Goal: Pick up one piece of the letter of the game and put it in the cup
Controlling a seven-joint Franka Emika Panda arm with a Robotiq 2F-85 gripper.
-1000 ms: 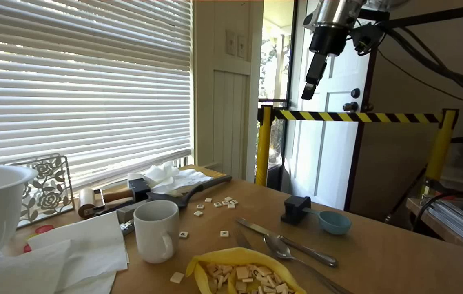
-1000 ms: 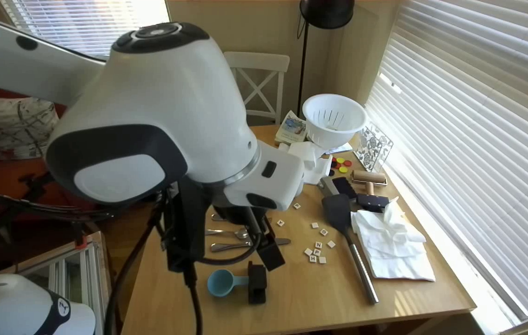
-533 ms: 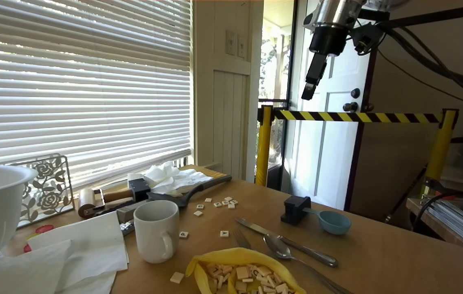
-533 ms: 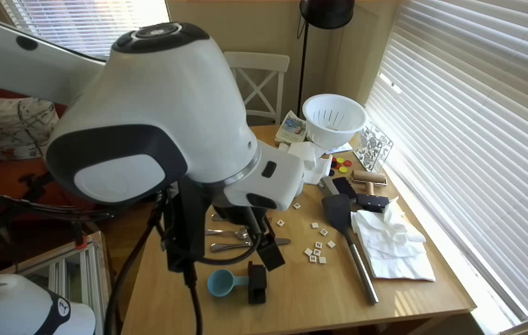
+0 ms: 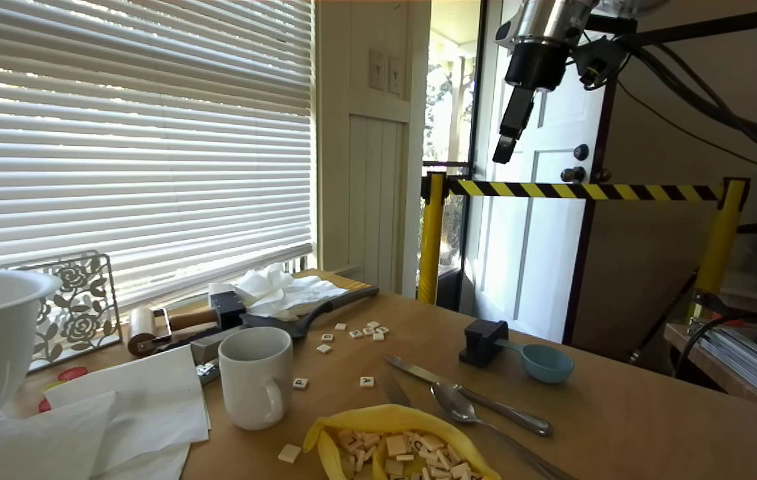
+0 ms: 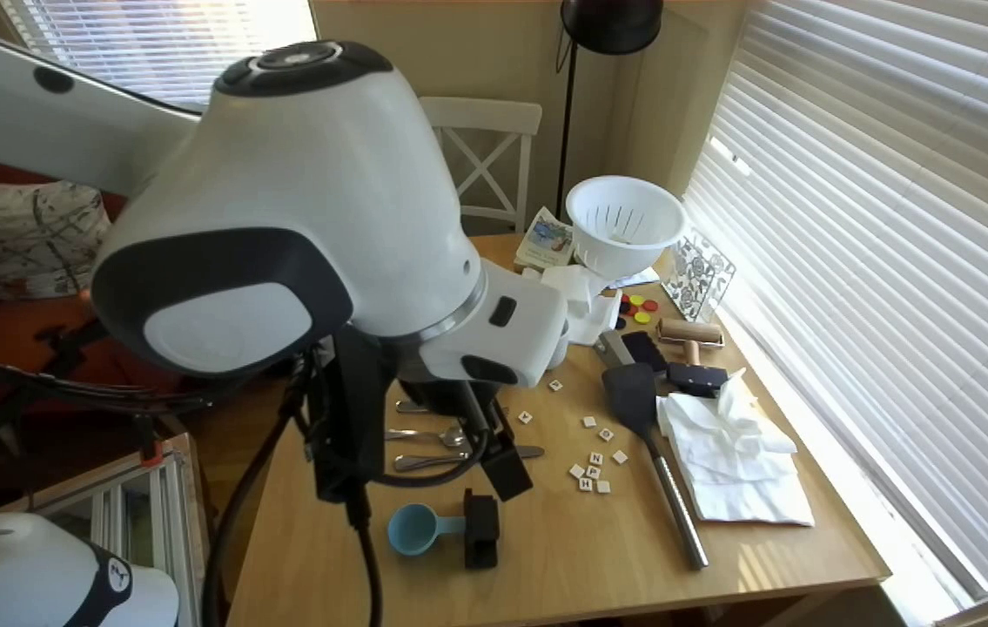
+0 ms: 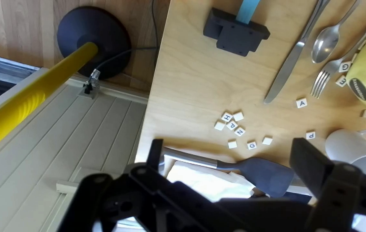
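My gripper is wide open and empty in the wrist view, high above the table. In an exterior view it hangs at the upper right, far from the tiles. Several small pale square letter tiles lie loose on the table, such as a P tile, a blank-side tile and an A tile. They also show in both exterior views, as with an A tile and an N tile. The white mug stands upright; in the wrist view it is at the right. The arm mostly hides it in an exterior view.
A yellow pouch full of tiles lies near the mug. A knife, spoon and fork lie beside it. A black block with a blue scoop, a black spatula and a white colander are around.
The arm and gripper have barely moved in an exterior view. The tiles, mug and other objects have not moved.
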